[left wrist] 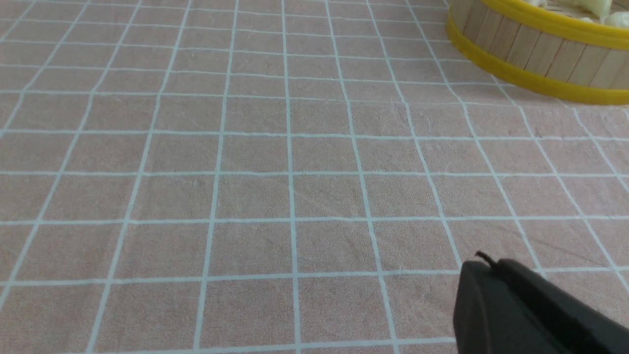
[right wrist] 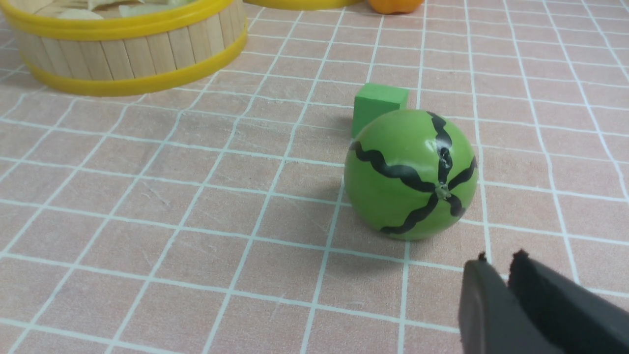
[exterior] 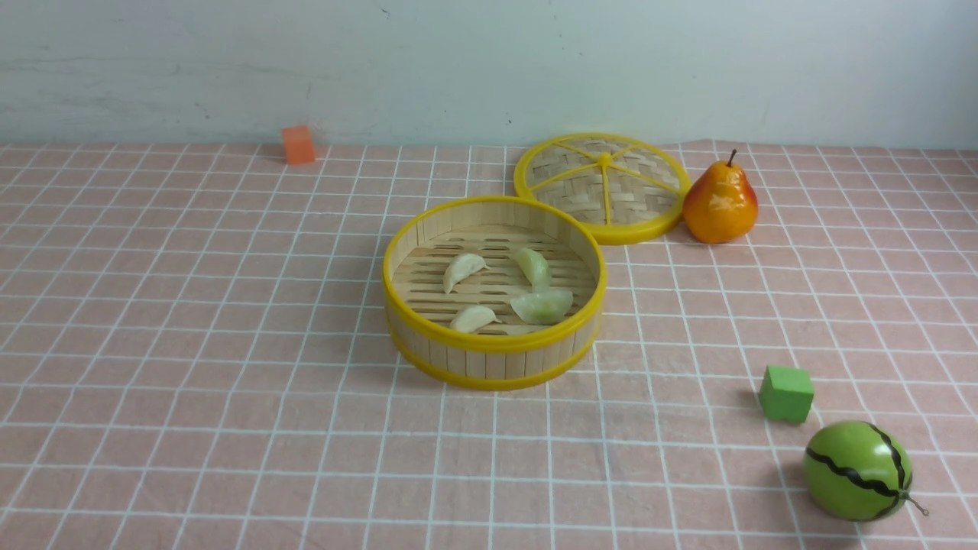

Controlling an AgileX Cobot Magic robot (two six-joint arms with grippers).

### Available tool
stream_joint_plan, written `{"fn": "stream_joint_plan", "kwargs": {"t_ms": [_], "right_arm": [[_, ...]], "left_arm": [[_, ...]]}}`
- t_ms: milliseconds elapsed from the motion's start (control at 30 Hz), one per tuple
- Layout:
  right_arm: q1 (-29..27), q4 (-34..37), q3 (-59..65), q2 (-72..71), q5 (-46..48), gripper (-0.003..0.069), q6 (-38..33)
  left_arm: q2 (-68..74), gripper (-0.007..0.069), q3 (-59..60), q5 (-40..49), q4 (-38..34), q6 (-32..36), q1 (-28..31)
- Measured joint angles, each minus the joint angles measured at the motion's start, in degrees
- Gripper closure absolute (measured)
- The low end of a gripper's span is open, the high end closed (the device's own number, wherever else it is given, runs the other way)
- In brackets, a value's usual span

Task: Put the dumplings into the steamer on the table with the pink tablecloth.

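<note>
The steamer [exterior: 497, 353] stands mid-table on the pink tablecloth [exterior: 191, 344]. Several dumplings lie on its slatted floor: two cream-white ones [exterior: 464, 269] [exterior: 474, 318] and two pale green ones [exterior: 533, 267] [exterior: 542, 305]. No arm shows in the front view. In the left wrist view, my left gripper [left wrist: 484, 264] is shut and empty, low over bare cloth, with the steamer [left wrist: 535, 54] well beyond it. In the right wrist view, my right gripper [right wrist: 499, 258] has a narrow gap between its tips and holds nothing, far from the steamer [right wrist: 123, 54].
The woven lid [exterior: 603, 187] lies behind the steamer, with a toy pear [exterior: 720, 202] beside it. A green cube [exterior: 786, 393] and a toy watermelon [exterior: 857, 470] sit at the front right; the watermelon [right wrist: 410, 174] is just ahead of my right gripper. An orange cube [exterior: 298, 144] rests by the wall.
</note>
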Motion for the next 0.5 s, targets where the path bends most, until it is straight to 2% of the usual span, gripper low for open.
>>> {"fn": "stream_joint_plan", "kwargs": {"t_ms": [167, 333, 500], "right_arm": [[0.0, 0.0, 0.0, 0.0, 0.0, 0.0568, 0.0], [0.0, 0.0, 0.0, 0.0, 0.0, 0.0562, 0.0], [0.0, 0.0, 0.0, 0.0, 0.0, 0.0555, 0.0]], "left_arm": [[0.0, 0.0638, 0.0, 0.0, 0.0, 0.0, 1.1], [0.0, 0.0638, 0.0, 0.0, 0.0, 0.0, 5.9], [0.0, 0.0638, 0.0, 0.0, 0.0, 0.0, 6.3]]}}
